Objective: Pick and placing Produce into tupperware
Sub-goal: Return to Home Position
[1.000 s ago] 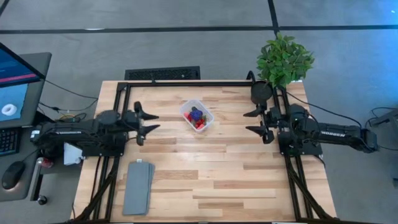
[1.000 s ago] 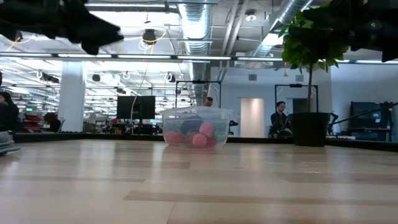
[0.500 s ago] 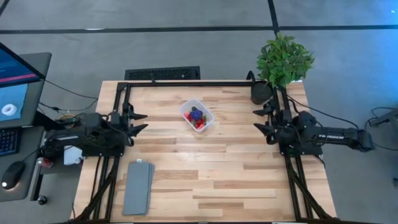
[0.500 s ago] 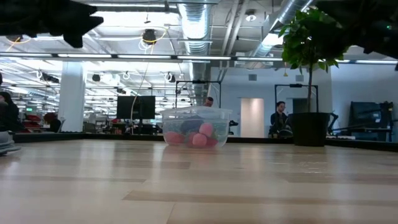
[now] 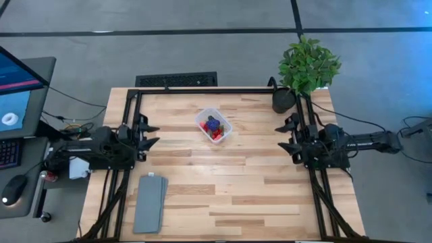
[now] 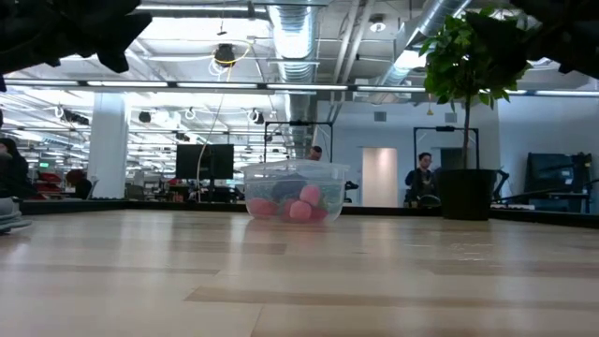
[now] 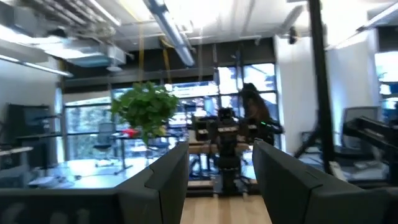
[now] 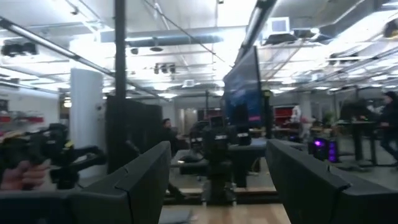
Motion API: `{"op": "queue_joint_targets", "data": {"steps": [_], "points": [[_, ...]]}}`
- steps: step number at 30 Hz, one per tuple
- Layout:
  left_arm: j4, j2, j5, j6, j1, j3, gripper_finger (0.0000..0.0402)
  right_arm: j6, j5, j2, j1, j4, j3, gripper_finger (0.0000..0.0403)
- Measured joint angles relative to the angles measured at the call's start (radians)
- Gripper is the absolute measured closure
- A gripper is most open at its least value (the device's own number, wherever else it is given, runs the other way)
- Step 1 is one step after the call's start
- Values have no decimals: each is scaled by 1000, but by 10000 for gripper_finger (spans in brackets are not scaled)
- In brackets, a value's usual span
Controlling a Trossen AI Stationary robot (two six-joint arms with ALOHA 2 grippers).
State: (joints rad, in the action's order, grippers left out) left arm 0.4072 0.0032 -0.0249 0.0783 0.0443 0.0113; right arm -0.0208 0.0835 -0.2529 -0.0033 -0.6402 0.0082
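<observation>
Roughly midway btwn left hand [image 5: 155, 133] & right hand [image 5: 279, 136] sits tupperware [image 5: 200, 119] w/ produce [image 5: 214, 130]; both wide.

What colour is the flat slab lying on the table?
Grey. The slab shows best in the high view, looking straight down.

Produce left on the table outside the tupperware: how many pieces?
0. The only produce in view lies inside the tupperware; a stray piece could be hidden. The left pincer and right pincer hang open, empty, at the table's sides.
</observation>
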Motion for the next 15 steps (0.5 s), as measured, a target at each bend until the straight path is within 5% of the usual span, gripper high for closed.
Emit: {"op": "queue_joint_targets", "data": {"steps": [7,12,15], "points": [[12,0,19,30,-51,0,235,30,-14,0,89,22,0,117],[-16,1,16,50,-66,0,235,0,-121,7,120,208,0,117],[-12,0,16,52,-67,0,235,71,-109,40,122,138,-1,117]]}}
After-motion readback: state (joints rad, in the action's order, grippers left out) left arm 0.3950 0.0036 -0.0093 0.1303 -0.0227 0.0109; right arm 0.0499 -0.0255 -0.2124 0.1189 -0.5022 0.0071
